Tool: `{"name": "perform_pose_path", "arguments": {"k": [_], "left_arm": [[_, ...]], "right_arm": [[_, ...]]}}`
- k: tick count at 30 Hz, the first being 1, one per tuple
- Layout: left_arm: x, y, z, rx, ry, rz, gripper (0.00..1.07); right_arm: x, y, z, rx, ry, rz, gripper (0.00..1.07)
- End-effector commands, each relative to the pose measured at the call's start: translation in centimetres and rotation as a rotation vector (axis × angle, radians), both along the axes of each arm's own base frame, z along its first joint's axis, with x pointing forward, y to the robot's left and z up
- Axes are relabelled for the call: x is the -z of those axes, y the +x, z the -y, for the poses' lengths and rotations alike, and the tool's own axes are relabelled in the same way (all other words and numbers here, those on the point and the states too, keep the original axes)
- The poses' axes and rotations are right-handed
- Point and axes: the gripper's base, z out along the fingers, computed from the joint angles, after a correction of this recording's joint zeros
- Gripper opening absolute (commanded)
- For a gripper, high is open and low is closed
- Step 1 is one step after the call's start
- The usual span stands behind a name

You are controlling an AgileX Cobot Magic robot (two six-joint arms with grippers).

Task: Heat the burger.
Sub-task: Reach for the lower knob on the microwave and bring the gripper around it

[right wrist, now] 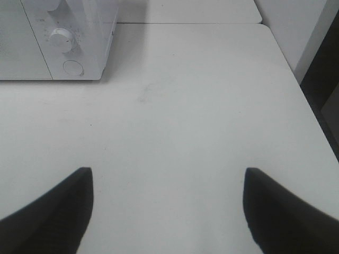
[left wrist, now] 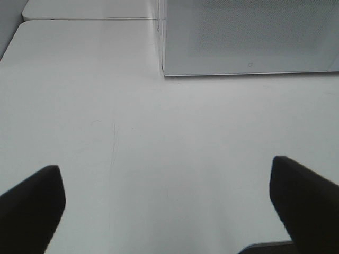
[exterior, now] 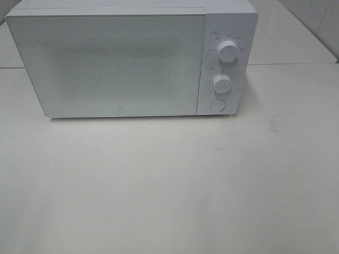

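Both arms at rest before the microwave (exterior: 122,63). The left gripper (left wrist: 164,165) and right gripper (right wrist: 167,170) are shown with jaws spread wide and nothing between them, only bare table (exterior: 169,185) beneath. The burger is seen in no view. The sole container, the microwave, stands ahead of both grippers, well apart. Its door (exterior: 106,66) is shut and its pane frosted, so its contents cannot be told. Two knobs (exterior: 228,52) and a round button (exterior: 216,105) lie ahead of the right gripper. A burger is judged light, soft and loosely stacked. A gentle hold across its sides is advised, lest the layers be sheared.
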Motion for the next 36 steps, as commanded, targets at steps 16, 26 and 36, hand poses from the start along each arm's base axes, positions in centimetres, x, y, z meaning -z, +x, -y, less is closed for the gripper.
{"name": "perform_pose_path", "arguments": {"k": [16,26,36], "left_arm": [[0.0,-0.3,0.0,-0.005,-0.010,0.032,1.00],[0.0,-0.3,0.0,-0.005,-0.010,0.032,1.00],[0.0,-0.3,0.0,-0.005,-0.010,0.032,1.00]], "right_arm": [[0.2,-0.4,0.0,0.002,-0.008,0.025,0.76],[0.2,-0.4,0.0,0.001,-0.008,0.025,0.76],[-1.0,-0.4,0.0,0.003,0.001,0.095,0.76]]}}
